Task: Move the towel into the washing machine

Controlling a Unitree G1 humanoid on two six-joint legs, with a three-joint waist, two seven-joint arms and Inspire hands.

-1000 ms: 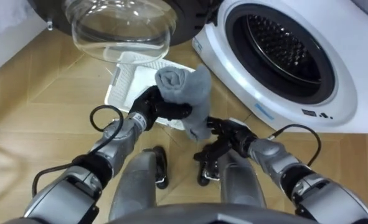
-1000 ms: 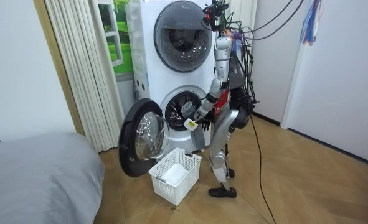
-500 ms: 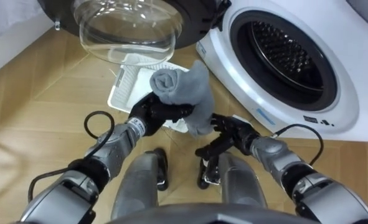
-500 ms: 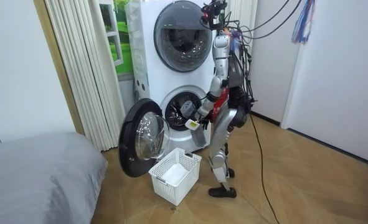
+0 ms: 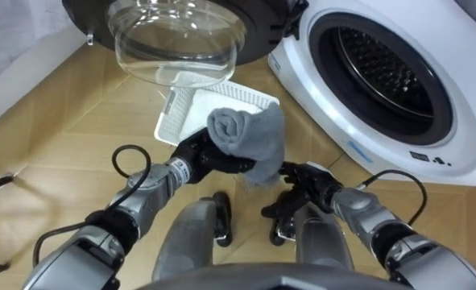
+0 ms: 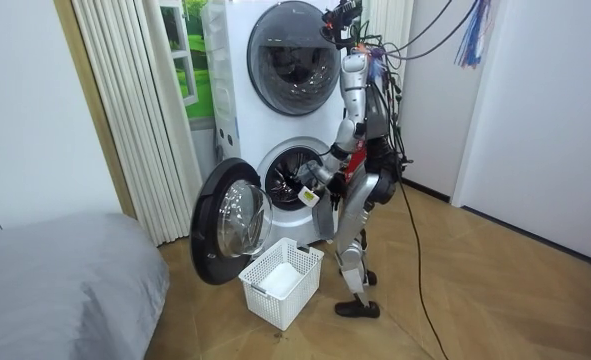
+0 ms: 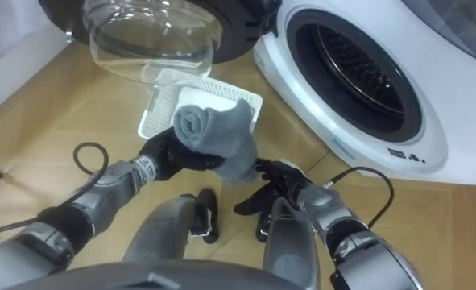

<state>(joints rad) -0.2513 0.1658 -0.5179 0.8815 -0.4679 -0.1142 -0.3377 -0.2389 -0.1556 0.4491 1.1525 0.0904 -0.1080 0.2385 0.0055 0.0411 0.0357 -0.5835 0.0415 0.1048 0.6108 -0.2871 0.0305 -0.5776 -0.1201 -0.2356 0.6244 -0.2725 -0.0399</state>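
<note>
Now, left hand (image 5: pixel 196 153) tight round rolled towel (image 5: pixel 250 135), tail downward; right hand (image 5: pixel 308 182) slack.

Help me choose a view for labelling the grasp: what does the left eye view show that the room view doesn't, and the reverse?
Left eye view: up close, the left hand curled round the rolled grey towel, the right hand open just below it, and the drum's perforated wall. Room view: the robot standing at the washer, a second machine stacked above, a curtain and a bed. Both: the washer's open door and the white basket on the floor by it.
</note>
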